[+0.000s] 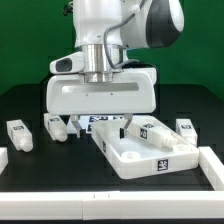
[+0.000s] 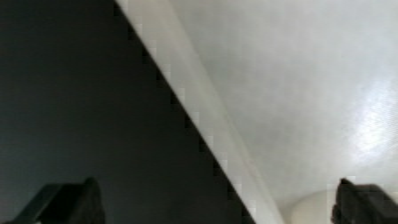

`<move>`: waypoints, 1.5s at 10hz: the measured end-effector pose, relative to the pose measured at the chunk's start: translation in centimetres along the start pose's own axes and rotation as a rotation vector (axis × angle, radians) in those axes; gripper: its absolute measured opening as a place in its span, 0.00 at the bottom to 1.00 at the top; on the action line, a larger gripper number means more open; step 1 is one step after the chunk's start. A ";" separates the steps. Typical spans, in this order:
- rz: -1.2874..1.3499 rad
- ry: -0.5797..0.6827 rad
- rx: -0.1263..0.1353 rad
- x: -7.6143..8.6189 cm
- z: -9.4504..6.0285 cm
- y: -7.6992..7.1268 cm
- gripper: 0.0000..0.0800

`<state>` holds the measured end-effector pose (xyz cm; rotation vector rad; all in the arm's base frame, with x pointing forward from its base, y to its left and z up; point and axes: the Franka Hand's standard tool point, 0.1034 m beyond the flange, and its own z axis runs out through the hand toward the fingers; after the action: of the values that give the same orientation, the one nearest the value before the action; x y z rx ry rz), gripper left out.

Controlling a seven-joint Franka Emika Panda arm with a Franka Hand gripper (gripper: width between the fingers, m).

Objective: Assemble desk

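The desk's white rimmed panel (image 1: 150,152) lies flat on the black table, turned at an angle, toward the exterior view's right. White tagged legs lie loose: two at the left (image 1: 20,135), one at the right (image 1: 185,127), one inside the panel. My gripper (image 1: 92,127) hangs low over the panel's far-left corner. In the wrist view the panel (image 2: 302,90) fills one side and bare black table the other. My gripper (image 2: 217,205) is open, its dark fingertips (image 2: 71,205) astride the panel's edge, with nothing held.
The marker board (image 1: 100,120) lies behind the gripper, mostly hidden by the hand. A white raised border (image 1: 213,165) runs along the table's right and front, with a short piece at the far left (image 1: 3,160).
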<state>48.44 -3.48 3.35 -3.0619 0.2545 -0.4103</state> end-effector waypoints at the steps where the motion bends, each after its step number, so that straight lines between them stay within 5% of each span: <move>1: 0.014 -0.085 0.041 -0.8 0.5 -0.4 0.81; 2: 0.032 -0.191 0.102 -0.8 0.7 -1.5 0.81; 3: 0.027 -0.248 0.137 -0.1 0.7 -2.1 0.81; 7: 0.001 -0.244 0.138 0.1 0.9 -2.0 0.81; 9: -0.251 -0.214 0.148 -0.4 1.4 -0.6 0.81; 10: -0.312 -0.184 0.130 -0.1 1.6 -0.4 0.81; 14: -0.327 -0.181 0.126 -0.1 1.7 -0.4 0.81; 15: -0.462 -0.138 0.092 -0.2 2.0 -0.3 0.81</move>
<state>48.87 -3.14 1.37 -3.0165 -0.4711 -0.2120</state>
